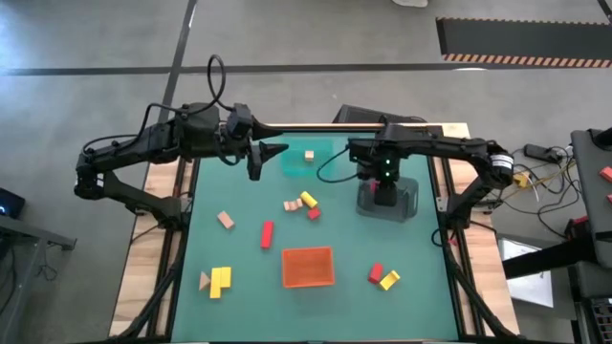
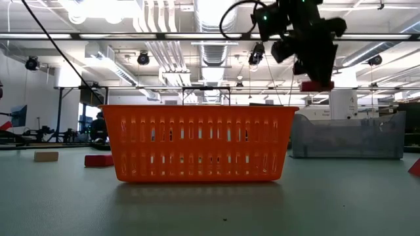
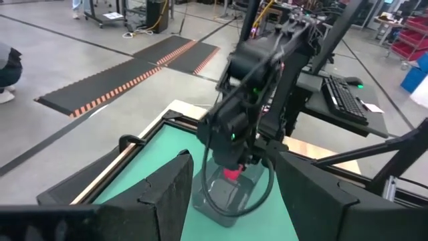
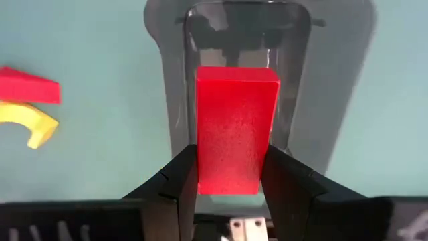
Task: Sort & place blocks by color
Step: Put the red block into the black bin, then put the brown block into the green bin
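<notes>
Above the grey tray [image 4: 334,80], right fingers [image 4: 294,187] clamp a red block [image 4: 234,127].

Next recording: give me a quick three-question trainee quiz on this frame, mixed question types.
1. True or false: the right gripper is shut on a red block.
2. Which tray lies directly below that block? A) orange tray B) grey tray C) teal tray
3. Fill in: the left gripper is ____ and holds nothing.

Key: 1 true; 2 B; 3 open.
</notes>
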Controlling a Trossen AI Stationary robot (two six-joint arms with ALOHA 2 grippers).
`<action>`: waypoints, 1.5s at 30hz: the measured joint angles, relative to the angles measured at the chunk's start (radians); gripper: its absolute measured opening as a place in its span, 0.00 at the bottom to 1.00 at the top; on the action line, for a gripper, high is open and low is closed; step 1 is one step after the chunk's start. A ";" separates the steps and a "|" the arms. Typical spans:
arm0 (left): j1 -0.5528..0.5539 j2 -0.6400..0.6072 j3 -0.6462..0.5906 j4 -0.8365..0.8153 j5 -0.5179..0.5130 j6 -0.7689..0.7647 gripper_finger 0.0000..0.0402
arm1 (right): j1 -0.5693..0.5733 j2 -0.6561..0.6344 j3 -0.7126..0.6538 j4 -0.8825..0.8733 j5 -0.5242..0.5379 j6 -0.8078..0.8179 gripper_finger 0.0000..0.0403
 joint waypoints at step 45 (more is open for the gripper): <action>0.000 0.023 0.000 -0.002 -0.062 -0.005 0.49 | -0.005 0.000 -0.409 0.461 0.077 -0.006 0.48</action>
